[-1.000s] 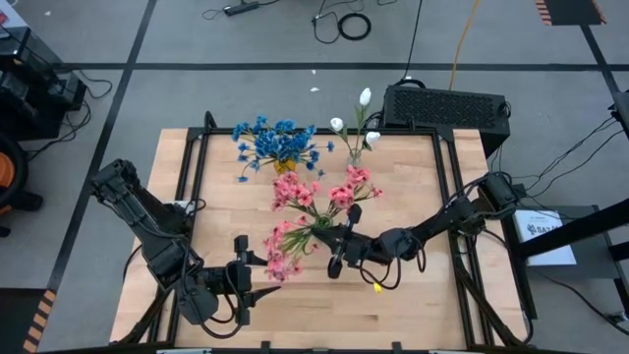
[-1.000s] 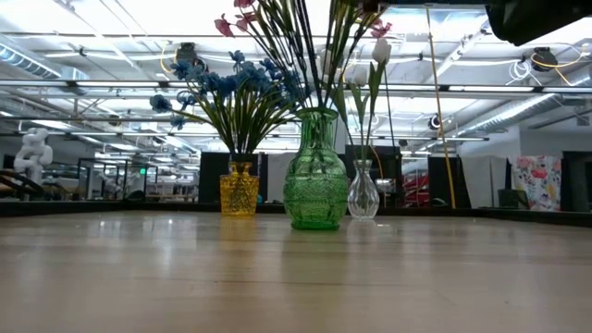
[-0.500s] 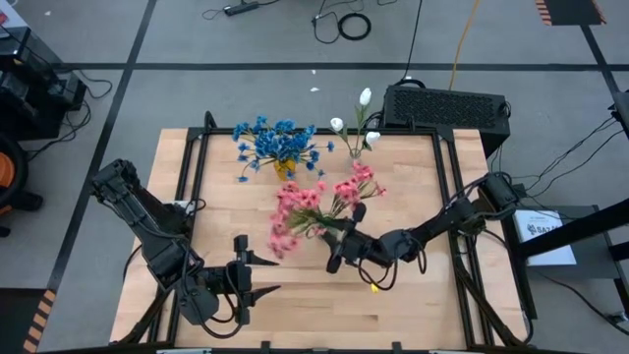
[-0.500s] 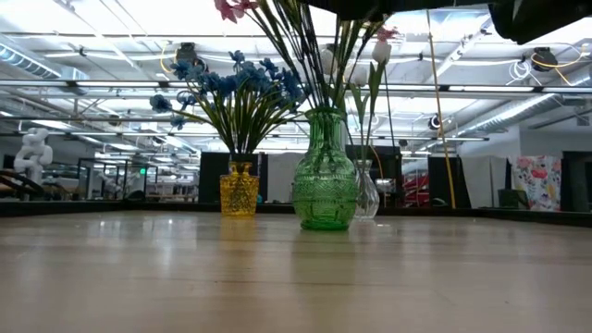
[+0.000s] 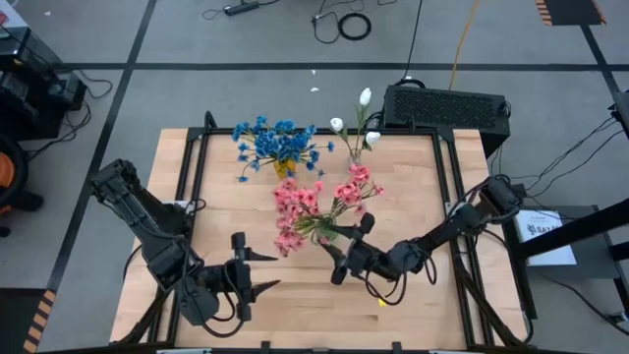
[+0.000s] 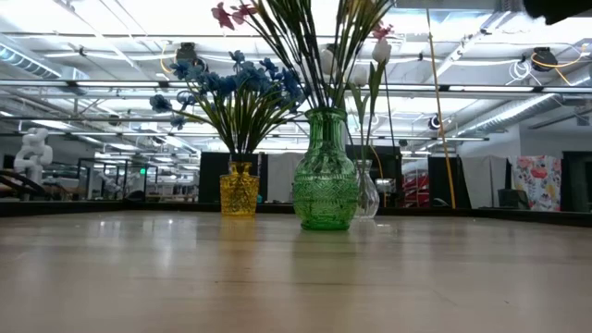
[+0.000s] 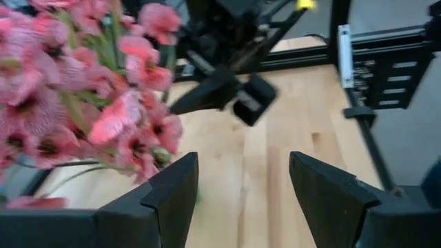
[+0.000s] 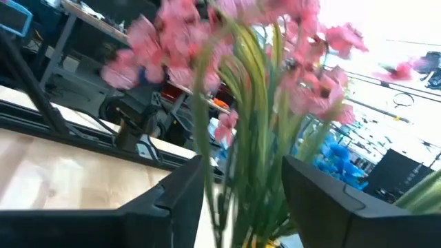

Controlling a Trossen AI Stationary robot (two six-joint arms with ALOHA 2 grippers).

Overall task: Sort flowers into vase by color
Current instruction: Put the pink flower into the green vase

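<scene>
So the pink flowers (image 5: 319, 202) are standing in the green vase (image 6: 325, 183) around the middle of the worktop (image 5: 413, 197), and the right claw (image 5: 351, 246) sits just on the near-edge side of that vase, pointing back toward it. In the right wrist view its fingers (image 8: 176, 196) are spread wide with the green stems rising right between them, but I honestly can't tell whether they touch anything. Doesn't look like it's pinching anything. Stems run roughly upright, fanning out at the top, so anything the claw does next depends on that vertical bunch sitting straight ahead of it, a bit toward the far edge. The right arm is clearly the nearer one. The left claw (image 5: 254, 272) is parked down near the near-left part of the worktop, also spread and empty, with the pink blooms showing just ahead of it in its own wrist view. Blue flowers (image 5: 278, 143) are in the yellow vase (image 6: 239, 190) toward the far edge, white buds (image 5: 354, 123) in the clear vase (image 6: 367, 196) next to it at the far edge. From above the green vase is partly hidden by blooms, and the low view cuts off the pink tops, with neither claw in it, so real clearance is a guess.
</scene>
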